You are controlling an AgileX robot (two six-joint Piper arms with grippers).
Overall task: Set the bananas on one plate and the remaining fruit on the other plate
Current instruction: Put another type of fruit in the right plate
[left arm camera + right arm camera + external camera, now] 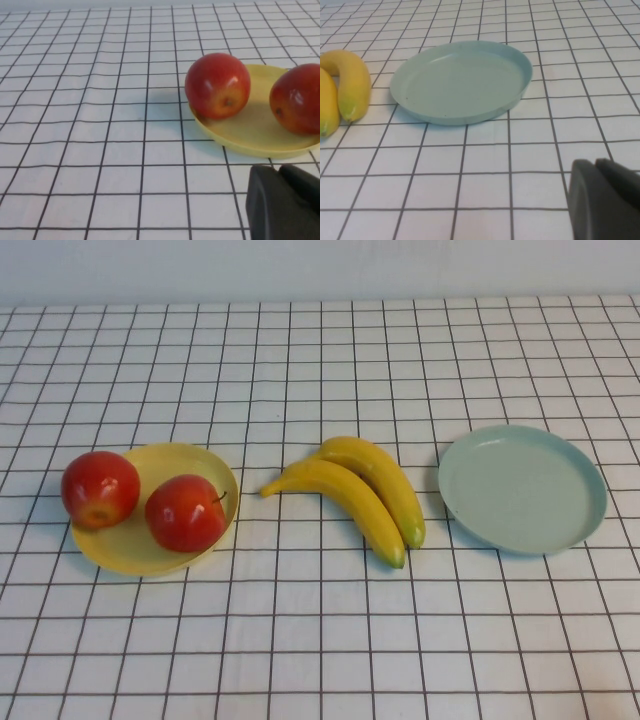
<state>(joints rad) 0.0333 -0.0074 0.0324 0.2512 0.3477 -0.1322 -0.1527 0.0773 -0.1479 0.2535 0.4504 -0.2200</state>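
Observation:
Two red apples (100,488) (185,512) sit on the pale yellow plate (190,458) at the left, one at its left rim. The joined bananas (365,495) lie on the cloth in the middle, between the plates. The pale blue-green plate (522,488) at the right holds nothing. Neither gripper shows in the high view. The left wrist view has my left gripper (278,169) shut and empty, short of the yellow plate (250,135) and its apples (217,85) (299,97). The right wrist view has my right gripper (595,162) shut and empty, short of the blue-green plate (462,80), bananas (350,80) beside it.
A white cloth with a black grid (320,640) covers the whole table. A pale wall runs along the far edge.

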